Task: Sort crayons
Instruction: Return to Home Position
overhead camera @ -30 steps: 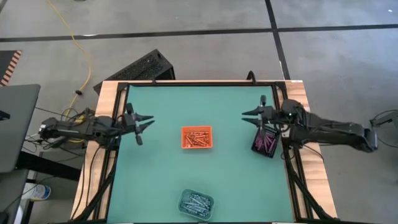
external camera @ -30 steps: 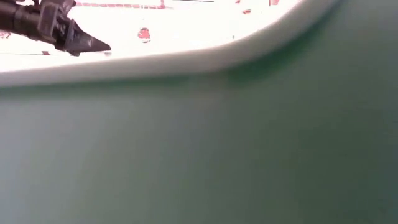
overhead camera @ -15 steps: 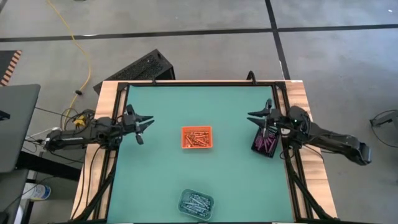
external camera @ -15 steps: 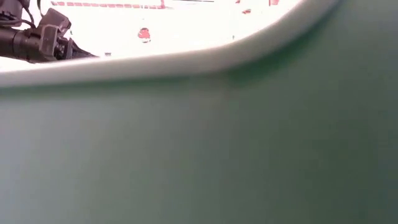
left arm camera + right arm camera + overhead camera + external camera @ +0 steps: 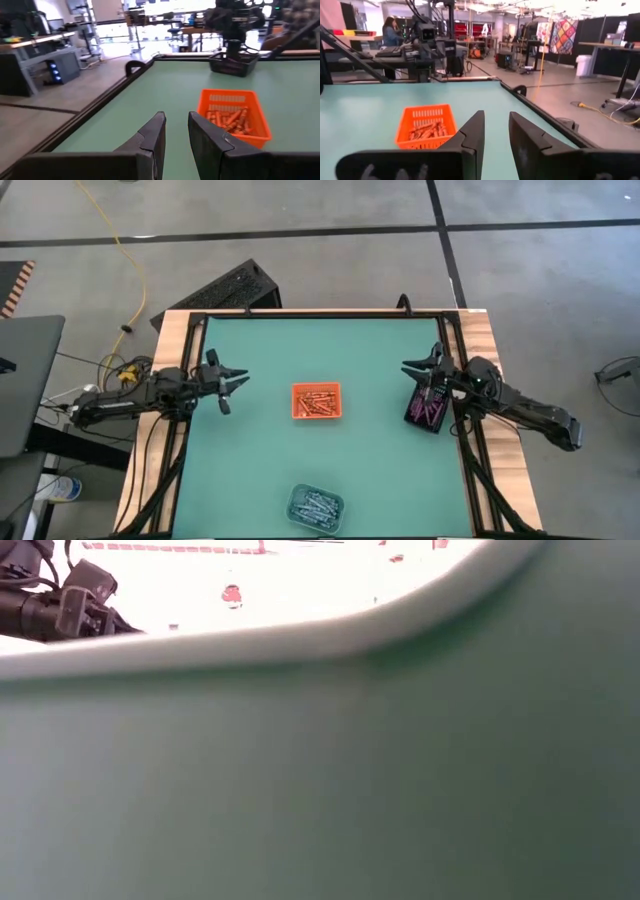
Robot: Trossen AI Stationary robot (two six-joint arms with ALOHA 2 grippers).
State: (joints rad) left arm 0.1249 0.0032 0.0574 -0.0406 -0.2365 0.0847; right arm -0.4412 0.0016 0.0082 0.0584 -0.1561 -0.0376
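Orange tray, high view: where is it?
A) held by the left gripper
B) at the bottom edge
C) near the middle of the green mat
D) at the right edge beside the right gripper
C: the orange tray sits near the middle of the green mat, clear of the left gripper and the right gripper, both open at the sides.

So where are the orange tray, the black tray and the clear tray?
orange tray (image 5: 316,385): high view, on its far rim.
black tray (image 5: 422,426): high view, on its lower rim.
clear tray (image 5: 316,488): high view, on its upper rim.
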